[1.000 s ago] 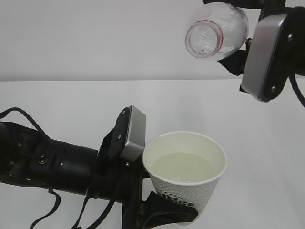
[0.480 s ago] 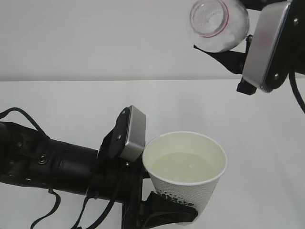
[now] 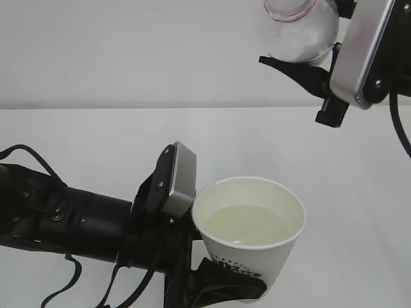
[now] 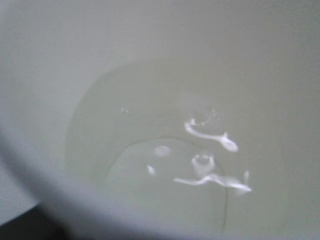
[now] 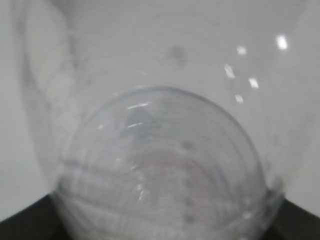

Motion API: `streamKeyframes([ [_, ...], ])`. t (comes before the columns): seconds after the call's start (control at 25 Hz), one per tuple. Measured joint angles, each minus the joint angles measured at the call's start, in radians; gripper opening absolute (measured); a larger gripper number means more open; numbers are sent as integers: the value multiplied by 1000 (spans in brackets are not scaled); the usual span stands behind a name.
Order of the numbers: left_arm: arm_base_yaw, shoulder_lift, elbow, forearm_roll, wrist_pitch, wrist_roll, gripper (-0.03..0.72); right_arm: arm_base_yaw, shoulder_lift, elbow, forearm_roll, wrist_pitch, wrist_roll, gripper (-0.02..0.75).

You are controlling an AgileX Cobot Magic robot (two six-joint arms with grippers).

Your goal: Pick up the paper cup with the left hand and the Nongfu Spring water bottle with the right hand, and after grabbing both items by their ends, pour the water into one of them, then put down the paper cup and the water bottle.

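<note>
The white paper cup point(image 3: 257, 262) stands upright at the lower middle of the exterior view, with still water point(image 3: 247, 224) pooled inside. My left gripper point(image 3: 232, 286) is shut on its lower part, and one black finger point(image 3: 221, 282) wraps the base. In the left wrist view the cup's cream inside point(image 4: 150, 60) and glinting water point(image 4: 200, 170) fill the frame. At the top right my right gripper point(image 3: 316, 45) is shut on the clear Nongfu Spring water bottle point(image 3: 298, 29), well above the cup. Its mouth is cut off by the frame top. The bottle point(image 5: 160, 170) fills the right wrist view.
The white table point(image 3: 96, 141) stretches behind both arms to a pale wall. My left arm point(image 3: 70, 221), with its cables, lies across the lower left. The right gripper's grey plate point(image 3: 363, 51) hangs at the top right corner.
The bottle has tilted, its open mouth turning from facing the camera to out of the frame top. The cup and left arm have not moved.
</note>
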Motion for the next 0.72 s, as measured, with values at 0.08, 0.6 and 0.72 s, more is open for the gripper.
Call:
streamKeyframes([
  [0.08, 0, 0, 0, 0, 0, 0, 501, 0, 0, 0, 0, 0, 30, 485],
  [0.6, 0, 0, 0, 0, 0, 0, 501, 0, 0, 0, 0, 0, 234, 485],
  [0.72, 0, 0, 0, 0, 0, 0, 501, 0, 0, 0, 0, 0, 278, 485],
])
